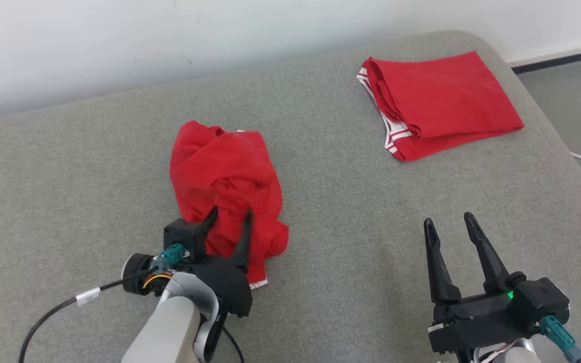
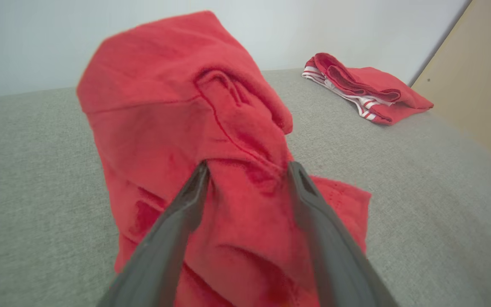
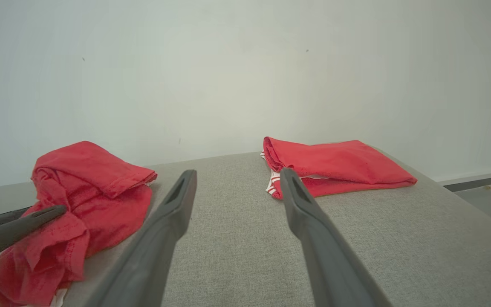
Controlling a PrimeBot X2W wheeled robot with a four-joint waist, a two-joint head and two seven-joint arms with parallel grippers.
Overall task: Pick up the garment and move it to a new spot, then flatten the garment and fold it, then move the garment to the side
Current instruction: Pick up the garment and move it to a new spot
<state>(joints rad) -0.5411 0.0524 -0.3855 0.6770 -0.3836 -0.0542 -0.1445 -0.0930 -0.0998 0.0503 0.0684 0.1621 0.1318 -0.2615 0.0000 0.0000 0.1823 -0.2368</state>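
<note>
- Crumpled red garment [image 1: 225,176] is lying in a heap on the grey cushion [image 1: 346,212], left of centre and well apart from the folded red garment [image 1: 442,103] at far right.
- Long axis is running near-far, leaning slightly far-left to near-right; a white hem strip [image 1: 257,284] is showing at the near end.
- L: left gripper [image 1: 230,216] is sitting over the heap's near part, fingers spread, a bunched fold lying between the tips. Can't tell whether the pads are touching the cloth.
- R: right gripper [image 1: 449,219] is hovering at near right with fingers wide apart, nothing between them.
- Heap's near-left edge is hiding behind the L gripper body. Neck/sleeves not distinguishable. Top of the heap is blurring in the left wrist view.
- Black cable [image 1: 48,312] is trailing off the L wrist, cut off at the frame edge.
</note>
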